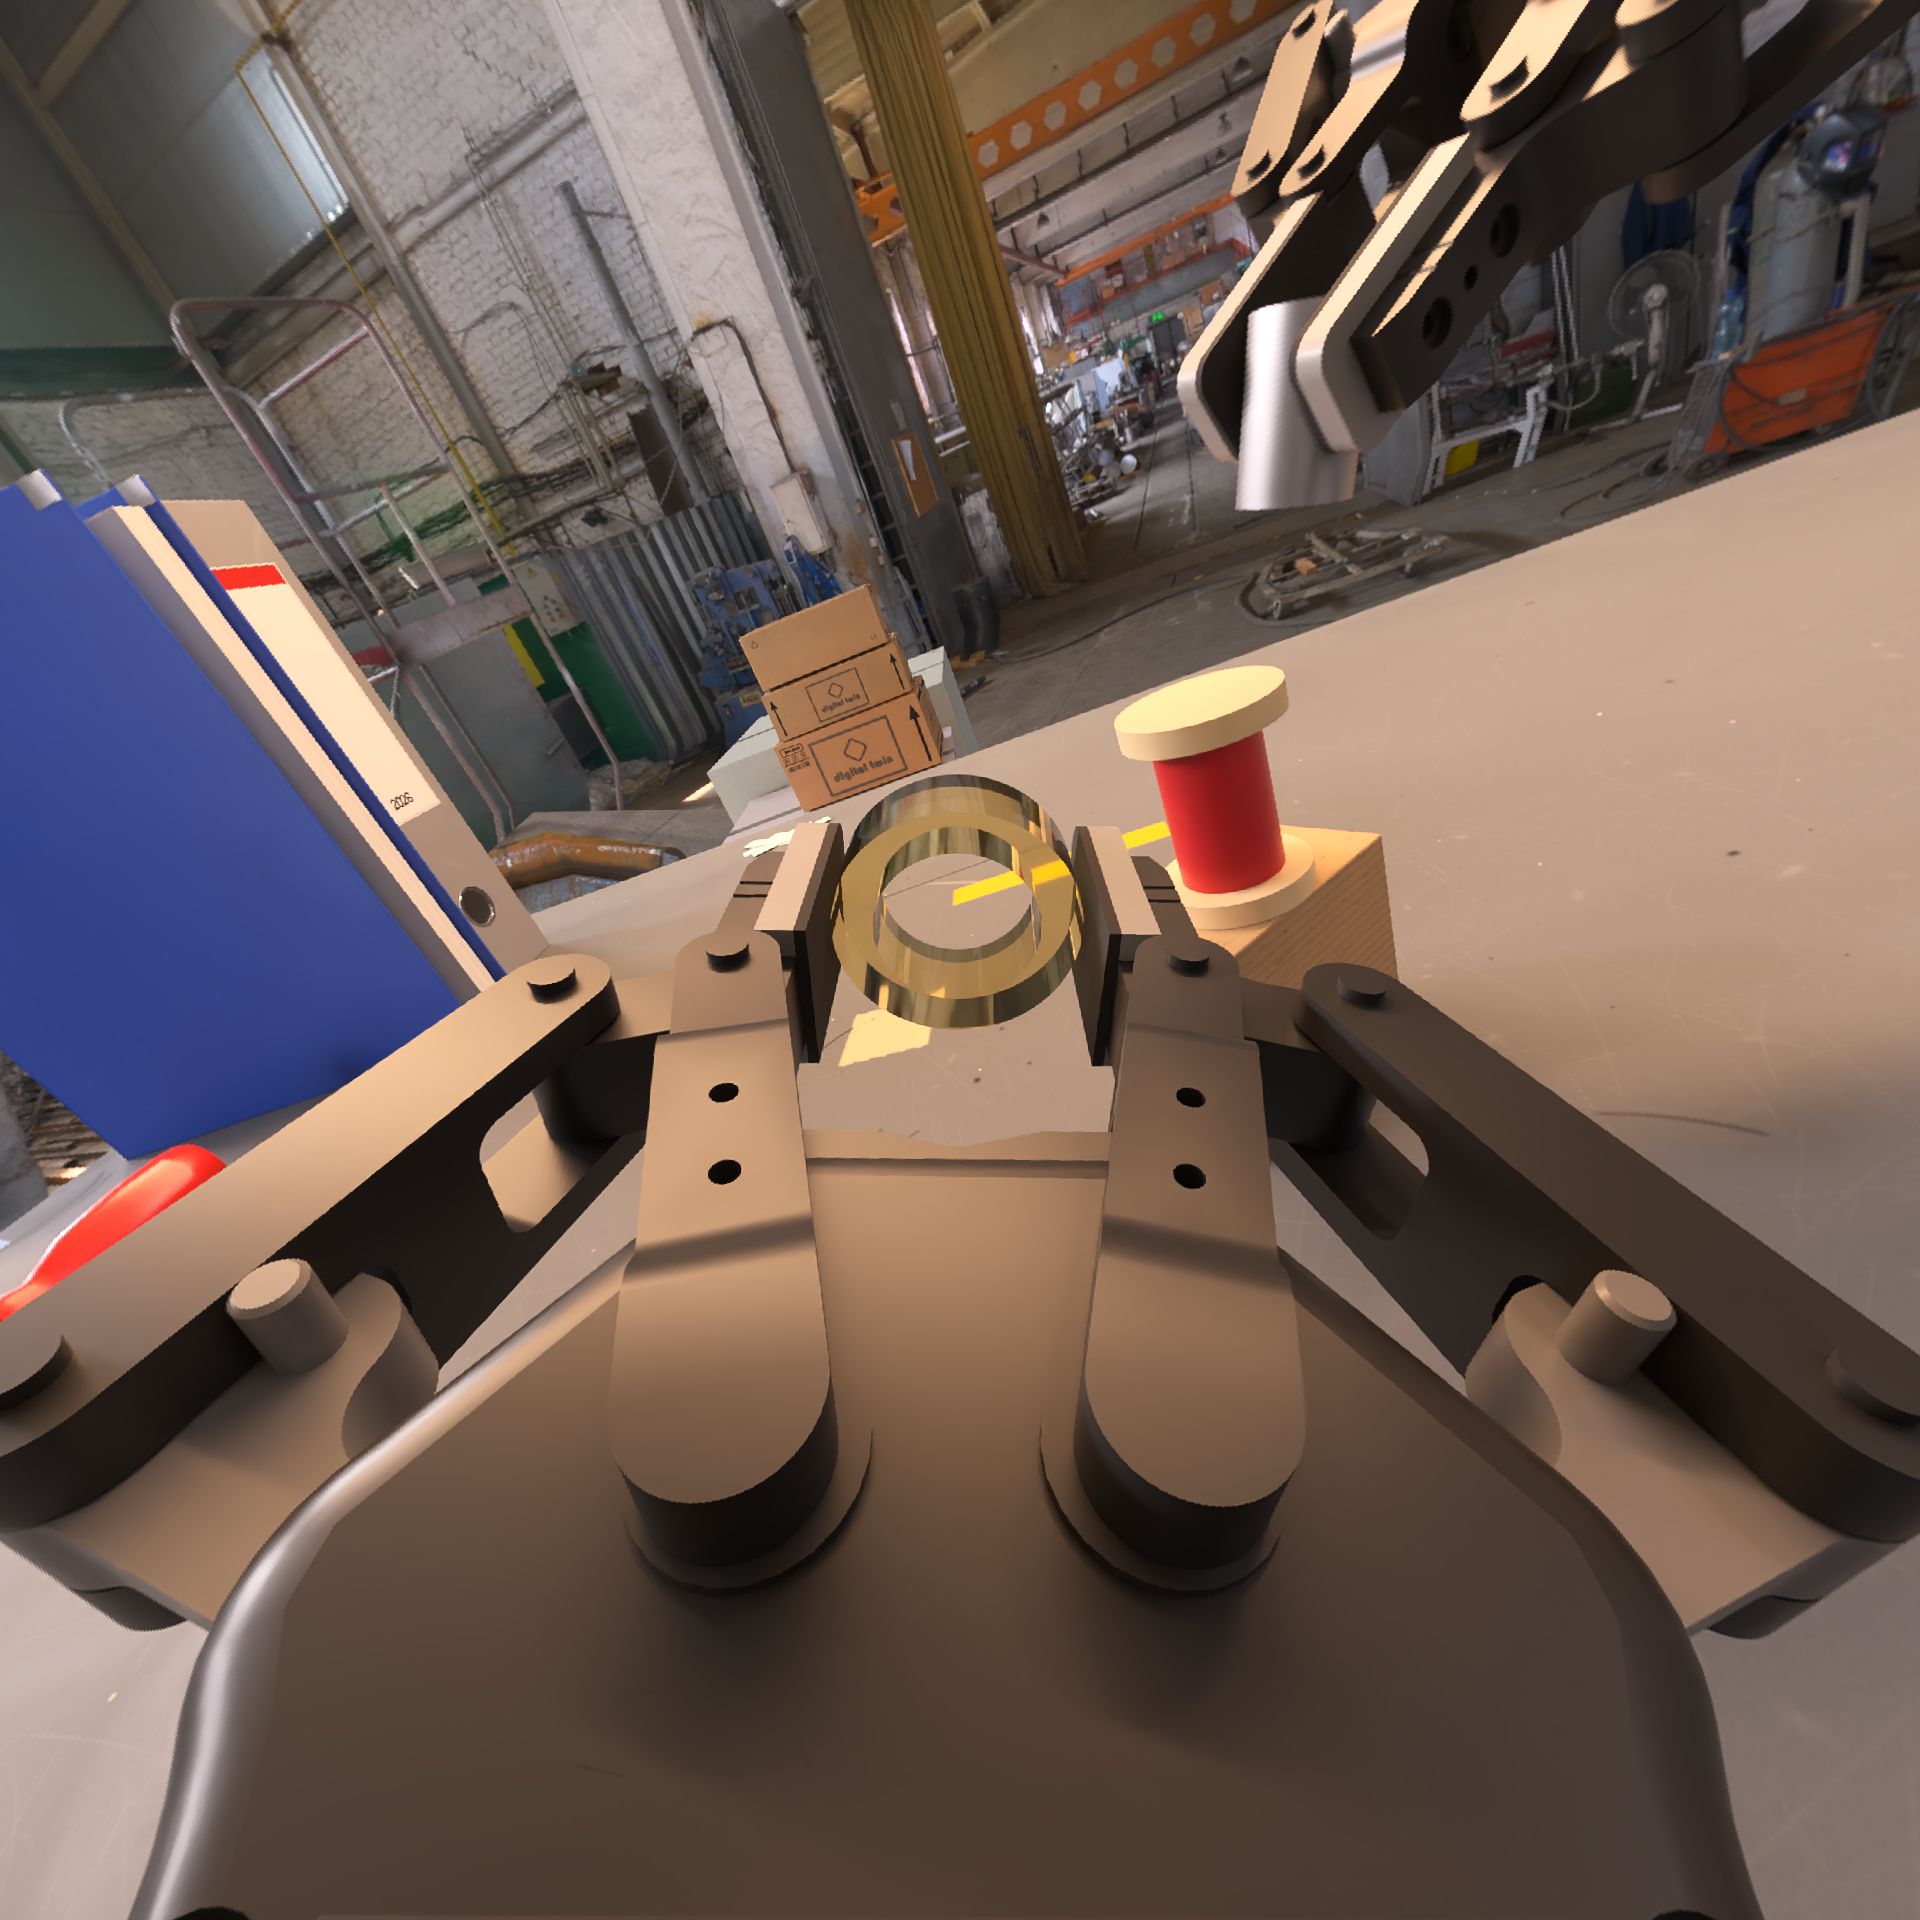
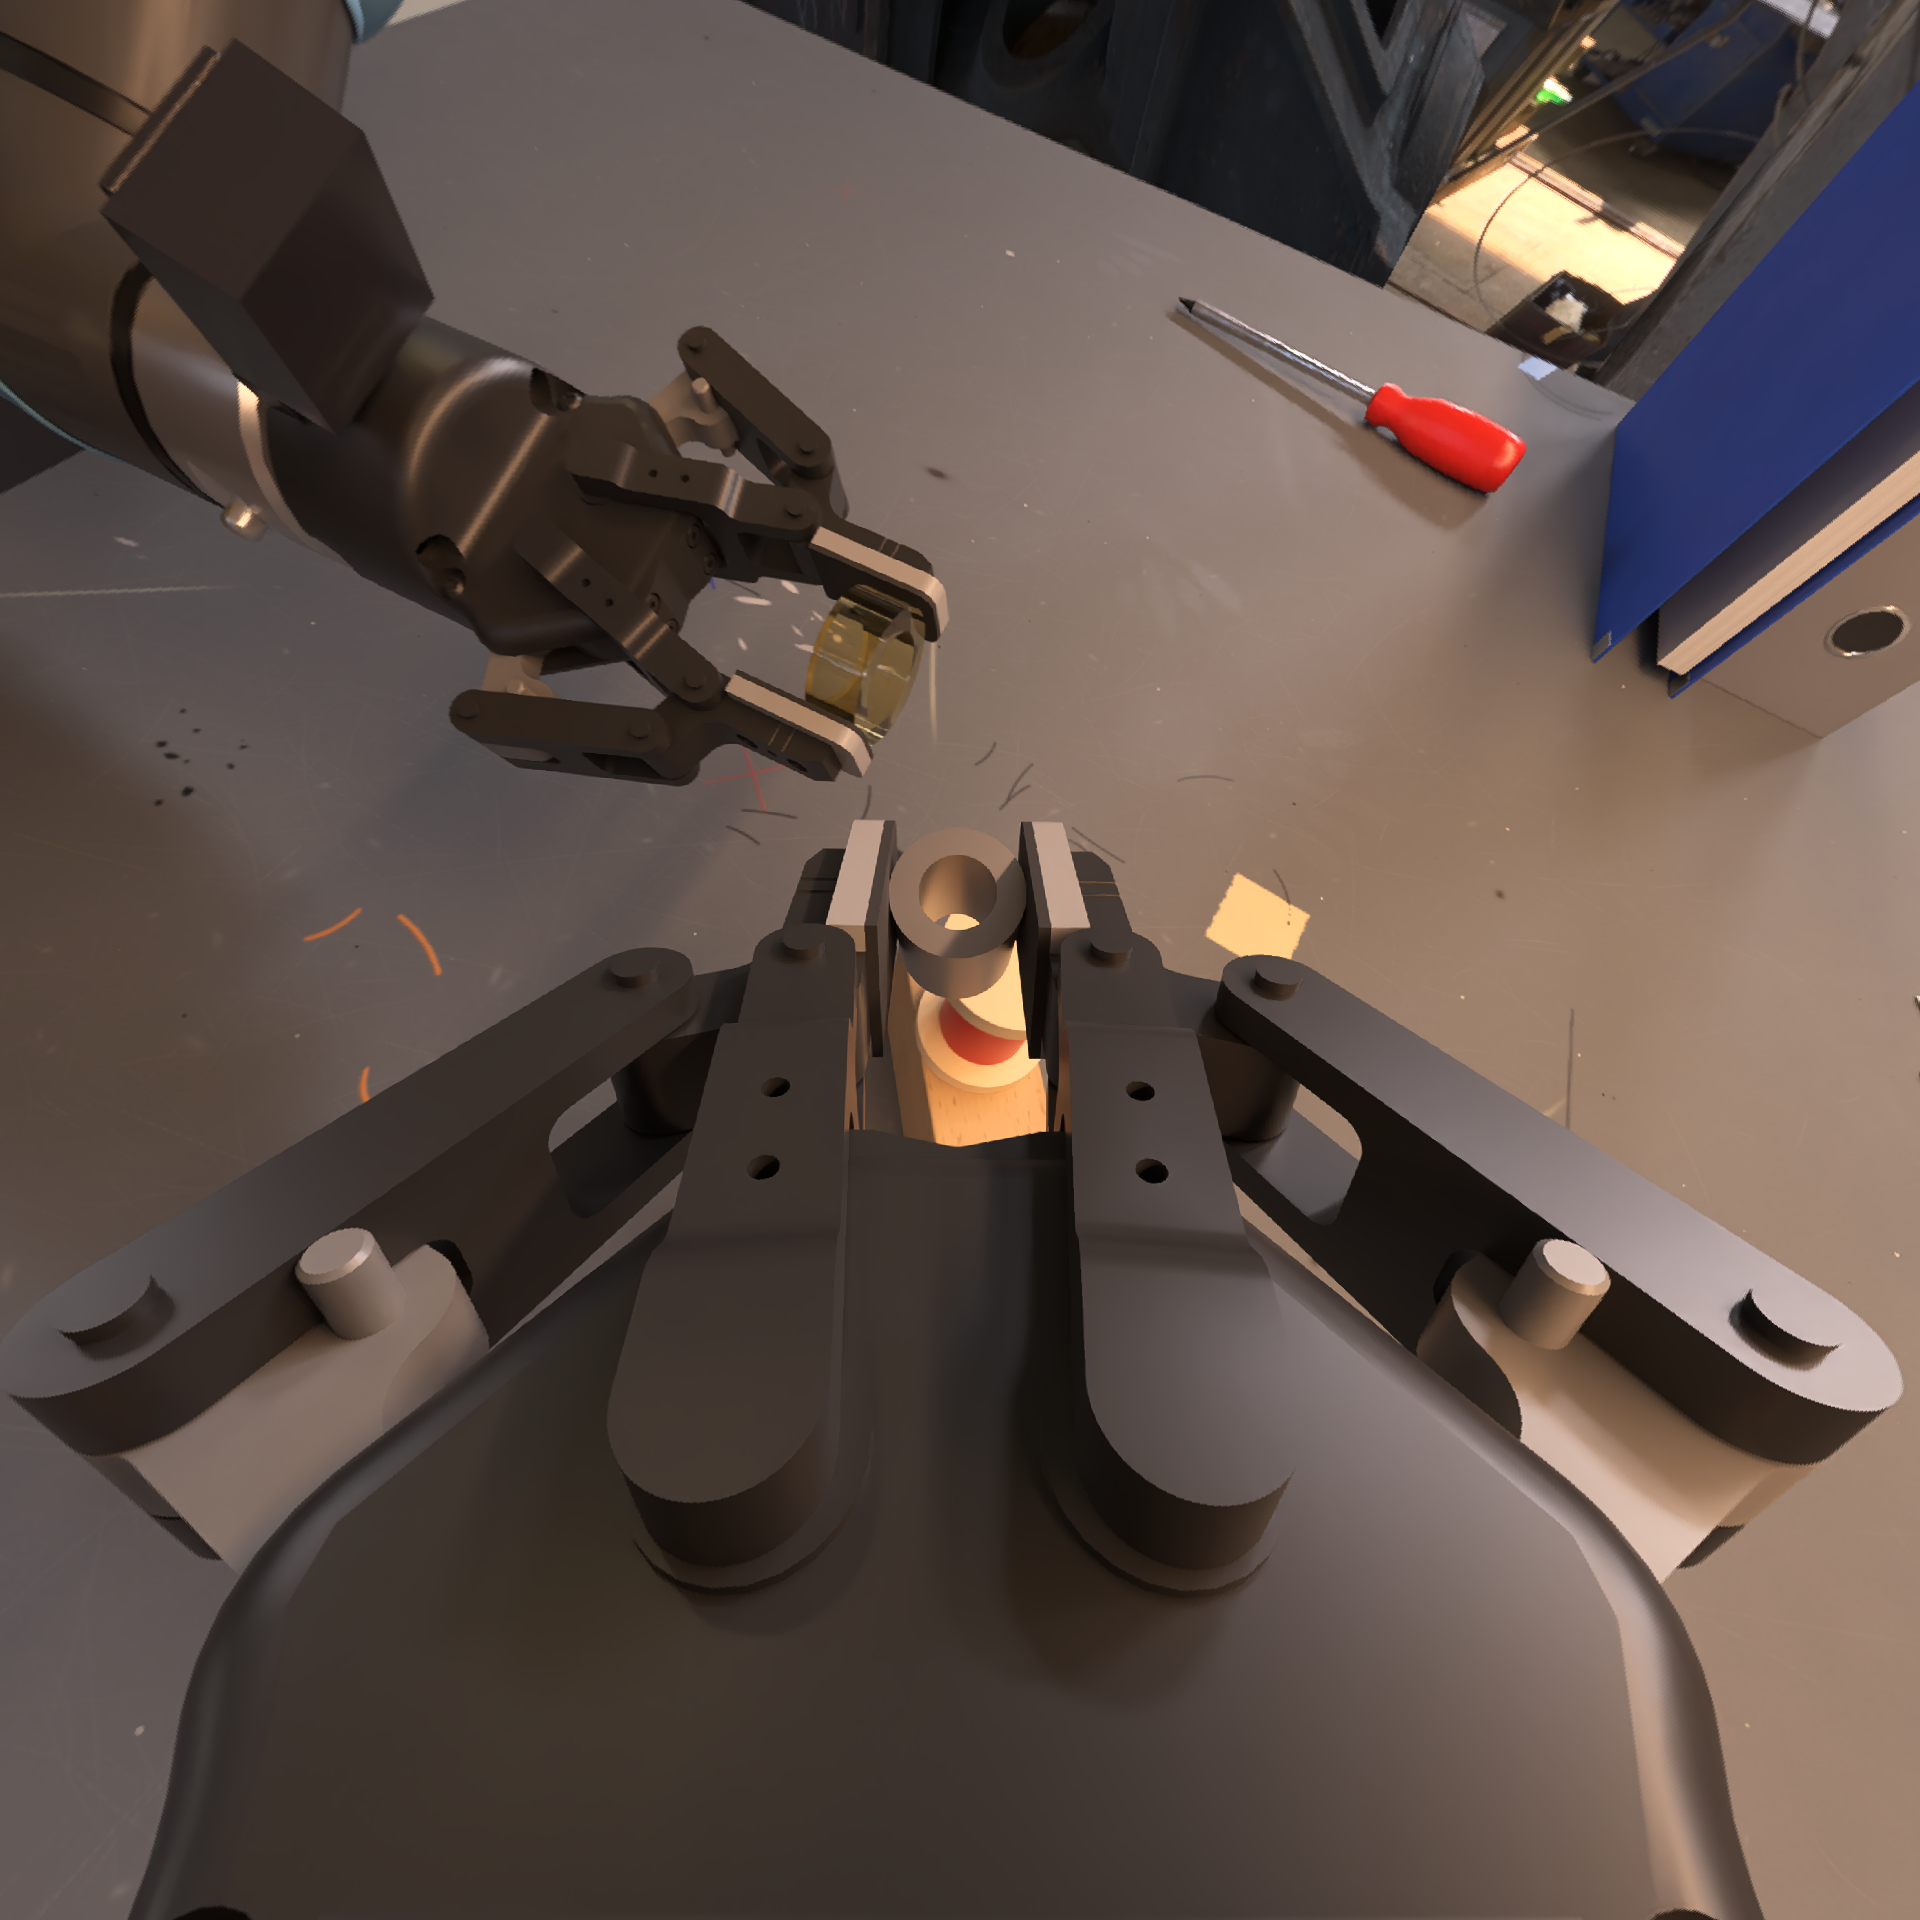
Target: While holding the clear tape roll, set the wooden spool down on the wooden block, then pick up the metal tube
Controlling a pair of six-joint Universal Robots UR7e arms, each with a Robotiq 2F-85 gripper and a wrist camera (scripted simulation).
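Tape comes first: the clear tape roll point(image 1: 958, 902) sits clamped between the pads of the left gripper point(image 1: 956, 914), held off the grey table point(image 1: 1558, 935) with its open core facing the camera. Just beyond it, to the right, the wooden spool point(image 1: 1216, 795) with its red winding stands upright on the wooden block point(image 1: 1320, 914), so that step looks done. Higher and farther off, the right gripper point(image 2: 956, 904) is closed on the metal tube point(image 2: 954, 914), carrying it in the air directly above the spool and block; the pickup appears complete too, and I judge little is left beyond keeping both grasps. Farther out lie a red-handled screwdriver point(image 2: 1444, 442) and a blue binder point(image 2: 1756, 447) beside a grey one point(image 1: 312, 665), whose spine bears a label with a red band and small print. Stacked cardboard boxes point(image 1: 847, 707) in the background carry printed marks and arrows.
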